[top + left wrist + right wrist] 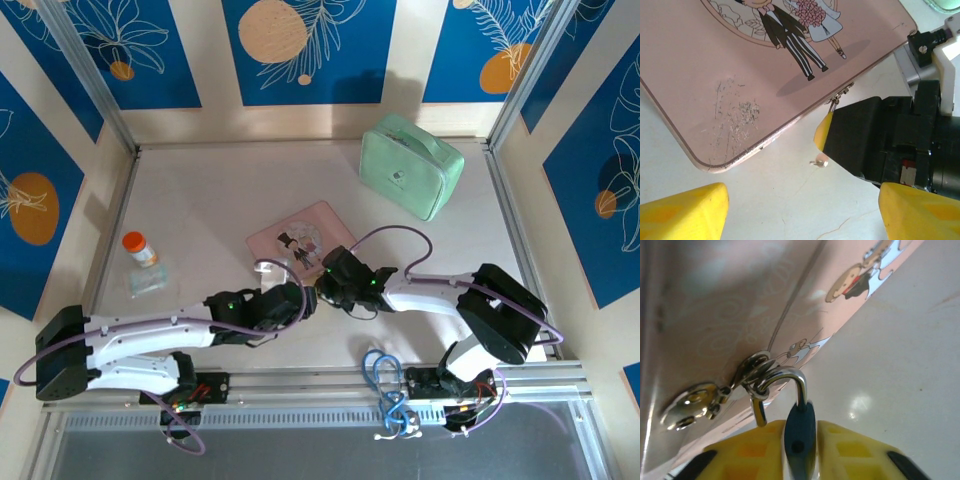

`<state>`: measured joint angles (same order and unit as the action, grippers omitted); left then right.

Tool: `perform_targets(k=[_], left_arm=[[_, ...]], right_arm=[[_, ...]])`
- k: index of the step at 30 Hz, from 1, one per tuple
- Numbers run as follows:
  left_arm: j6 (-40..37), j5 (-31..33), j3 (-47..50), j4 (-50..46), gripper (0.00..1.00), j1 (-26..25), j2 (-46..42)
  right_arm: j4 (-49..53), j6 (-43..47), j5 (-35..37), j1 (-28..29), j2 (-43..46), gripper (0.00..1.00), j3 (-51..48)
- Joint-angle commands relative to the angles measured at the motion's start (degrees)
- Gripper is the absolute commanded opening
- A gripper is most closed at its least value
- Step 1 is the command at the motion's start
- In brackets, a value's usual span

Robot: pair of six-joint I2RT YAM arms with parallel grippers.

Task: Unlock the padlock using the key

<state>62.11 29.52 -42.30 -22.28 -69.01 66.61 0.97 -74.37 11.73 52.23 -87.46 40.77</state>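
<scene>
Closest in, the right gripper (800, 452) is seen from the right wrist with its yellow fingertips closed narrowly on the tiny bluish metal padlock (800, 427), the body pinched edge-on between the pads. The padlock's curved silvery shackle (790, 376) is threaded through the rings of the silvery metal clasp (695, 405) on the side of the flat pink picture tin (715, 75), so the lock hangs at the tin's front edge, just above the white table (200, 200). Over on the left wrist view, the left gripper (802, 215) is held wide open and empty, raised over the table just in front of the tin. A small silvery piece (818, 162) is spotted on the table beside the right gripper; it may be the key, but it is too small for that to be told. The padlock is judged light, hard and smooth, so it can be expected to swivel on its shackle and slip if nipped at a corner. It is best taken across the flat faces of the body, with the keyhole end left uncovered.
</scene>
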Motion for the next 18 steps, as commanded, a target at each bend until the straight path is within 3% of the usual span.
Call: perform_targets(k=[1, 5, 9, 14, 18], left_arm=[[2.15, -2.23, 0.95, 0.29, 0.78, 1.56, -0.56], [2.37, -3.95, 1.85, 0.92, 0.78, 3.28, -1.56], [1.65, -4.97, 1.29, 0.66, 0.78, 4.01, -0.82], [1.52, -6.7, 1.01, 1.71, 0.78, 4.81, 0.86], [1.37, -8.28, 1.5, 2.84, 0.78, 6.29, 1.57]], right_arm=[[1.07, 5.52, 1.51, -0.08, 0.7, 0.32, -0.41], [-0.77, 8.97, 1.05, -0.7, 1.92, 0.5, -0.96], [-0.63, 11.34, 1.42, -0.93, 4.18, 0.6, -1.62], [-1.73, 13.55, 3.21, -1.36, 7.94, 0.63, -4.84], [-8.13, 18.26, 1.67, -1.29, 7.29, 0.54, -7.13]])
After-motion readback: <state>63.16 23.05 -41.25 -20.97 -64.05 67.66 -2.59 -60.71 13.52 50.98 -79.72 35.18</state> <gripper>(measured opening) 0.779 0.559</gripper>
